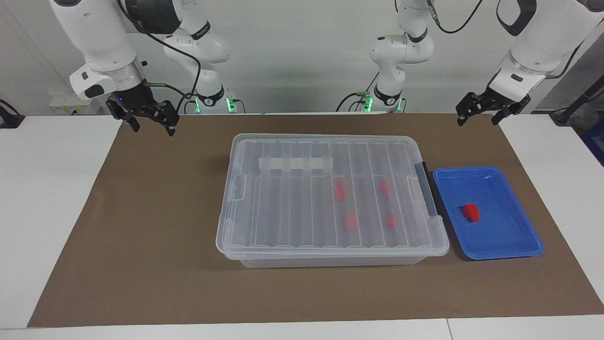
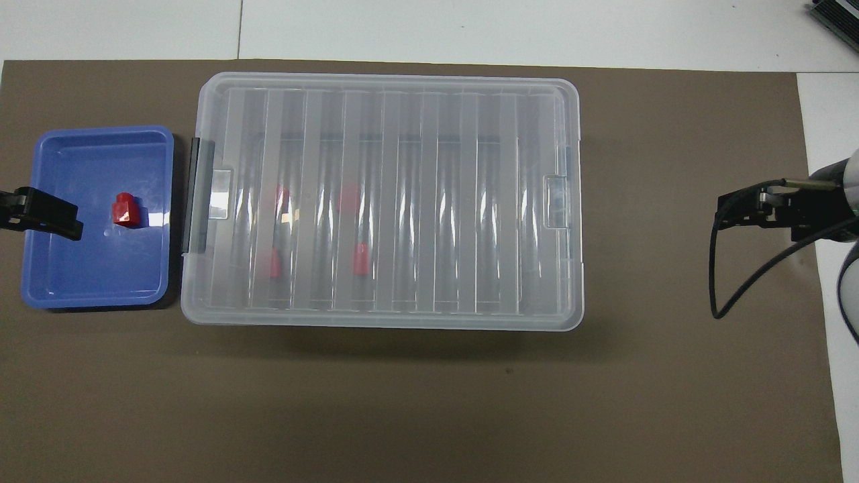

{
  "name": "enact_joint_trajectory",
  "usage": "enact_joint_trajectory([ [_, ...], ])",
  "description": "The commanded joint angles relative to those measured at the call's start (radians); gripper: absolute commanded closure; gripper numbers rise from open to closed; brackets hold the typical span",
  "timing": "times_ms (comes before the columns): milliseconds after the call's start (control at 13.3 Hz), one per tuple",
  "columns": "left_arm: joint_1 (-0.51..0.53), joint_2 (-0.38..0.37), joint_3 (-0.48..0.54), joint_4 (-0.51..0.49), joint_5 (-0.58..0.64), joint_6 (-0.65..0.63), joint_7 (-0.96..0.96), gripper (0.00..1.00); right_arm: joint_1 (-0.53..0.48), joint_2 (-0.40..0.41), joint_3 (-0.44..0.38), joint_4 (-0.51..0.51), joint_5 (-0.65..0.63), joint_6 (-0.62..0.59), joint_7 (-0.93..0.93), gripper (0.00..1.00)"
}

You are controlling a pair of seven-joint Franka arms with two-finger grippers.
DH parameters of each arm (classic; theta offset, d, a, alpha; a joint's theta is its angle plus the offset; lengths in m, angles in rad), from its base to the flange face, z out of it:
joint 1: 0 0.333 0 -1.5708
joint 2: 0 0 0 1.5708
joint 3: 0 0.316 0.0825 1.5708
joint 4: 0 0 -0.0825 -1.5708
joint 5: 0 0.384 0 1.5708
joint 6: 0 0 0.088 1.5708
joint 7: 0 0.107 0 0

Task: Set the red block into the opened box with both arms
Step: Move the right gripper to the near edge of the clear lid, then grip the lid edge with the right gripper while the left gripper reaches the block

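Observation:
One red block (image 1: 471,211) (image 2: 125,210) lies in the blue tray (image 1: 500,236) (image 2: 87,268), beside the box. The box (image 1: 330,140) (image 2: 389,80) is a clear bin in the middle of the mat with its ribbed lid on. Several more red blocks (image 1: 339,190) (image 2: 361,259) show through the lid. My left gripper (image 1: 477,121) hangs open and empty in the air at the left arm's end of the table, apart from the tray; one of its fingers (image 2: 50,218) shows in the overhead view. At the right arm's end, my right gripper (image 1: 152,127) (image 2: 728,213) is raised over the mat, open and empty.
A brown mat (image 1: 141,236) (image 2: 402,402) covers the white table (image 1: 47,189). A dark grey latch (image 1: 427,189) (image 2: 196,194) sits on the box's side that faces the tray. A black cable (image 2: 751,288) loops below the right gripper.

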Motion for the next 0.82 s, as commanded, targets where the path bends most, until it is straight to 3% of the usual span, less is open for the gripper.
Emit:
enact_joint_trajectory([
  [0, 0.003, -0.024, 0.008, -0.026, -0.002, 0.013, -0.001, 0.00, 0.022, -0.015, 0.011, -0.066, -0.006, 0.085, -0.009, 0.02],
  [300, 0.019, -0.030, 0.009, -0.042, -0.002, 0.056, -0.004, 0.00, 0.100, 0.032, 0.011, -0.086, -0.006, 0.180, 0.074, 0.02],
  [599, 0.106, -0.036, 0.014, -0.096, -0.002, 0.261, 0.005, 0.00, 0.163, 0.061, 0.012, -0.150, 0.002, 0.350, 0.144, 0.07],
  [749, 0.160, -0.052, 0.014, -0.188, -0.004, 0.406, 0.011, 0.00, 0.176, 0.070, 0.012, -0.187, 0.005, 0.427, 0.170, 0.06],
])
